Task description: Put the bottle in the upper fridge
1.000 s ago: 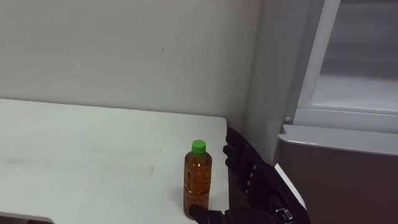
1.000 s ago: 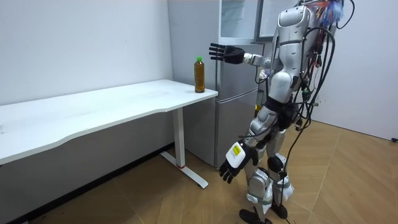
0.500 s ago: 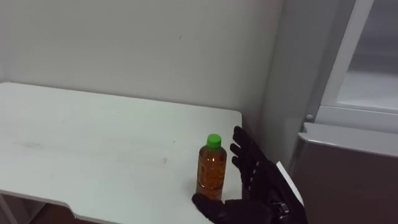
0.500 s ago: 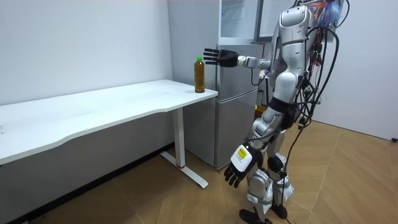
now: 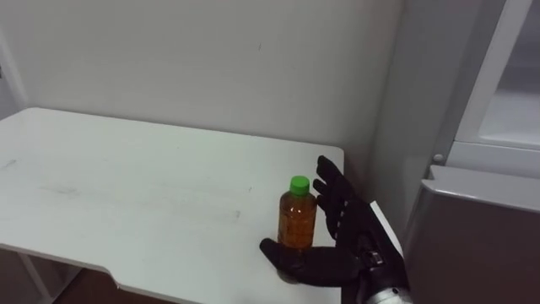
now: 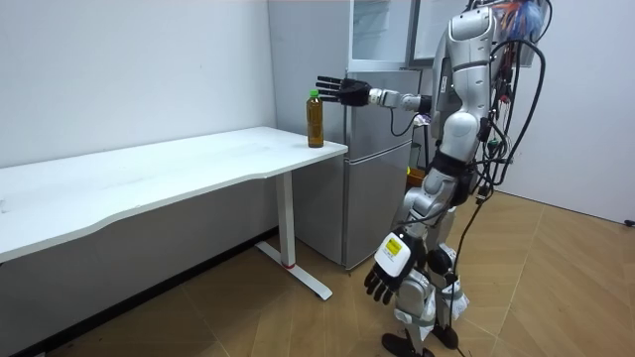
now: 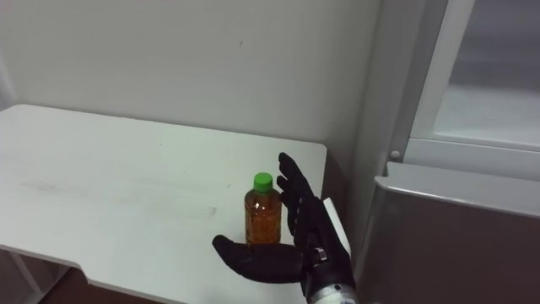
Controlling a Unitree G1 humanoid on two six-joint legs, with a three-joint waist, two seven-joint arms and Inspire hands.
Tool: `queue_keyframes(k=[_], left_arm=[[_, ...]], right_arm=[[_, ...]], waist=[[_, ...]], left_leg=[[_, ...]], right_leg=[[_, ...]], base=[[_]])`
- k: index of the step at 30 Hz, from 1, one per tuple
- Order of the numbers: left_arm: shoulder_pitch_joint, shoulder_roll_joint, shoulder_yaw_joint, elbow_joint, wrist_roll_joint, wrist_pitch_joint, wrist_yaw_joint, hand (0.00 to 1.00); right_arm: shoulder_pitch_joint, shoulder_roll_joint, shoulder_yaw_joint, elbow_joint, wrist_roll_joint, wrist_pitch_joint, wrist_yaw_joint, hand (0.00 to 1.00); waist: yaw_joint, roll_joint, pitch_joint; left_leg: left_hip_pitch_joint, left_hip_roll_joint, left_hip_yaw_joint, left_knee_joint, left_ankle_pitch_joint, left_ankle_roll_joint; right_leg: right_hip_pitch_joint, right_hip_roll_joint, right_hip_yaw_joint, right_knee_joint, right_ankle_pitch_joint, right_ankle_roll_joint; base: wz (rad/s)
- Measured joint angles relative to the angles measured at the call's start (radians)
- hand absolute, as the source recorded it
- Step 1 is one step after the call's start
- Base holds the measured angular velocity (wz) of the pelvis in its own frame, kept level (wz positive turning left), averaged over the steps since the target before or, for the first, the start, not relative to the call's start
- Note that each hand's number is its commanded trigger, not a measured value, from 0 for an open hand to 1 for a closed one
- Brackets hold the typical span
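A: So, status on the bottle (image 5: 298, 213)?
B: Upright on the white table (image 5: 126, 194), near the corner at the table's 4 o'clock in the eye views; cap on; not lifted.
A: And the right hand (image 5: 337, 253)?
B: Splayed wide, holding nothing; fingers (image 5: 331, 190) stand at the bottle's 3 o'clock, thumb reaches across at its 6 o'clock; palm faces the bottle, so closing should wrap the body, I'd judge.
A: Contact?
B: Can't tell from the head cameras whether the thumb touches the base; in the room view the fingertips are level with the cap, just beside it.
A: And the left hand (image 6: 390, 270)?
B: Hangs low by the leg; fingers loosely relaxed, empty; idle.
A: Where's the fridge (image 5: 481, 236)?
B: Just past the table's end, at the bottle's 3 o'clock; upper compartment sits above bottle height, so after the grasp it needs a lift and a swing right.
A: Risk?
B: Bottle is tall, narrow, close to the edge; a thumb nudge before the fingers close could tip it.
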Motion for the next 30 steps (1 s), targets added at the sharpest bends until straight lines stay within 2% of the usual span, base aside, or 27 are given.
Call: queue_keyframes(k=[11, 13, 17, 21, 24, 30], left_arm=[[0.007, -0.009, 0.000, -0.003, 0.001, 0.029, 0.001, 0.00], [0.010, -0.010, 0.000, -0.002, 0.000, 0.029, 0.004, 0.00], [0.025, -0.014, -0.001, -0.002, -0.006, 0.030, 0.004, 0.00], [0.031, -0.023, -0.001, 0.002, -0.011, 0.046, 0.005, 0.00], [0.031, -0.026, -0.001, 0.001, -0.011, 0.055, 0.010, 0.00], [0.032, -0.026, 0.000, 0.000, -0.010, 0.084, 0.011, 0.00]], right_arm=[[0.000, 0.002, 0.016, 0.005, 0.020, -0.001, -0.026, 0.00], [0.000, 0.001, 0.017, 0.026, 0.013, -0.001, -0.047, 0.00], [0.000, 0.001, 0.018, 0.063, 0.009, 0.001, -0.093, 0.00], [-0.001, 0.000, 0.015, 0.141, -0.021, 0.002, -0.151, 0.00], [-0.002, 0.002, 0.015, 0.162, -0.025, 0.023, -0.182, 0.00], [-0.021, 0.010, 0.015, 0.195, -0.025, 0.031, -0.233, 0.00]], waist=[[0.000, -0.005, -0.0026], [0.001, -0.009, -0.0027], [0.001, -0.009, -0.0011], [0.001, -0.005, 0.0038], [0.001, 0.000, 0.0089], [0.003, 0.003, 0.0089]], left_leg=[[0.004, -0.001, 0.000, -0.005, 0.003, 0.000], [0.005, -0.002, 0.000, -0.011, 0.008, 0.000], [0.005, -0.004, -0.003, -0.013, 0.010, 0.001], [0.004, -0.011, -0.010, -0.014, 0.014, 0.006], [0.000, -0.015, -0.016, -0.013, 0.016, 0.009], [-0.001, -0.019, -0.024, -0.013, 0.018, 0.013]], right_leg=[[0.004, -0.009, -0.019, 0.001, 0.000, 0.000], [0.004, -0.012, -0.040, 0.001, 0.000, 0.000], [0.005, -0.013, -0.041, 0.001, 0.000, 0.000], [0.006, -0.015, -0.044, 0.001, 0.000, 0.000], [0.003, -0.016, -0.044, 0.001, 0.001, 0.002], [0.004, -0.017, -0.042, 0.000, 0.003, 0.006]], base=[[0.00], [0.03], [0.02], [0.04], [0.06], [0.04]])
